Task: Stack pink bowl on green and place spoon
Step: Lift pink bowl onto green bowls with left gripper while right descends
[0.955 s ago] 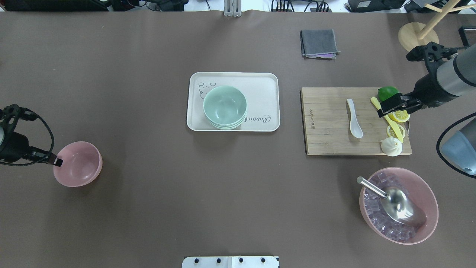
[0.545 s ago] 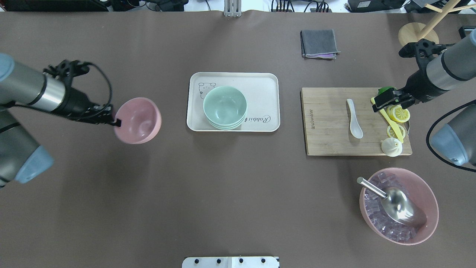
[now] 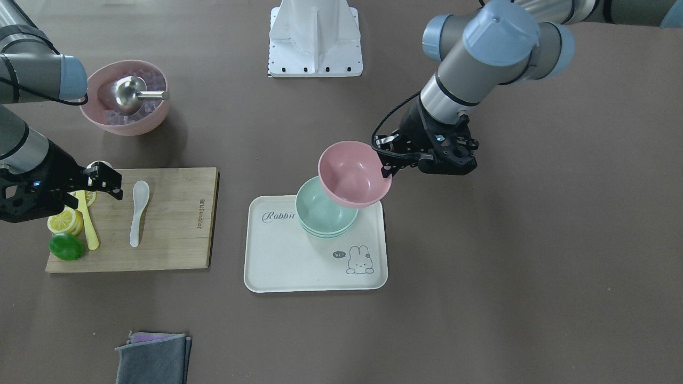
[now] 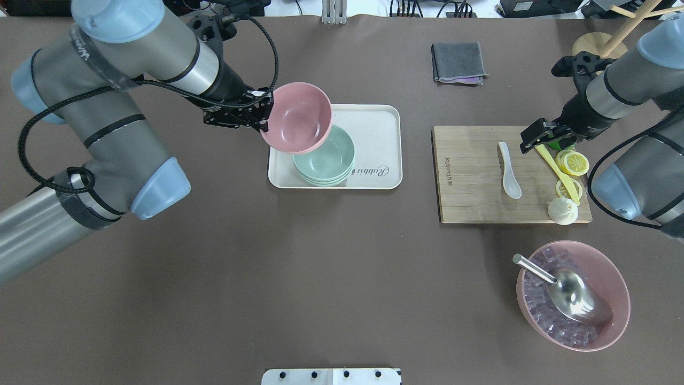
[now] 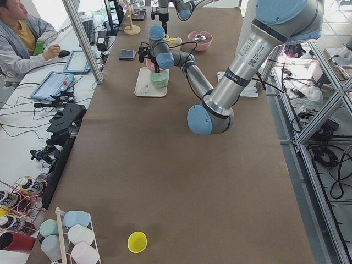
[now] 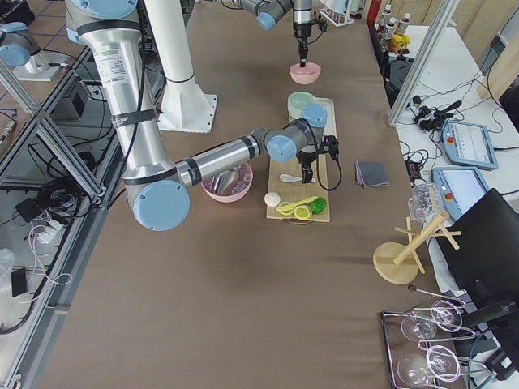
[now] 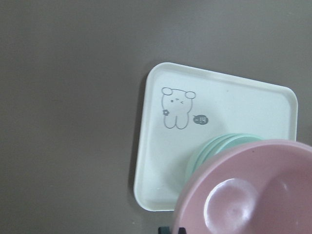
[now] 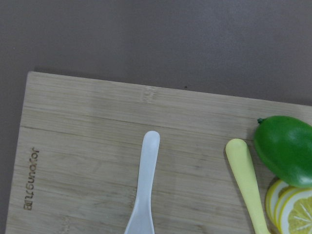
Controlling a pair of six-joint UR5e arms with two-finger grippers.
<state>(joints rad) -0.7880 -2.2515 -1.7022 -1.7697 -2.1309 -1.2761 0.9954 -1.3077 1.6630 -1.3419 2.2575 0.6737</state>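
In the last few seconds the left arm has swung the pink bowl [image 4: 296,118] in from the open table on its own side to the far-left corner of the tray [image 4: 374,123]. The right gripper [image 4: 534,141] has crept a little inward over the cutting board [image 4: 470,198].

The left gripper [image 4: 265,115] is closed on the bowl's rim, at the bowl's 9 o'clock in the overhead view. The bowl hangs tilted and is not yet seated. The move turns on one offset: the stack of green bowls [image 4: 331,160] lies at about 5 o'clock from the pink bowl, which overlaps only the stack's far-left edge. My judgement is that the bowl must shift that way and level out before it goes down.

The right gripper carries nothing, and its jaws look parted. It is by far the nearer one to the white spoon [image 4: 508,171], which lies flat on the board. The spoon's long axis runs roughly 12 to 6 o'clock, with the handle tip at 12 and the scoop at 6. The handle tip sits at about 9 o'clock from the gripper.

The tray reads "Rabbit", with a small "hi~" bubble beside a rabbit drawing. The board's burned-in mark looks like "joyoung", though I cannot read it with certainty.
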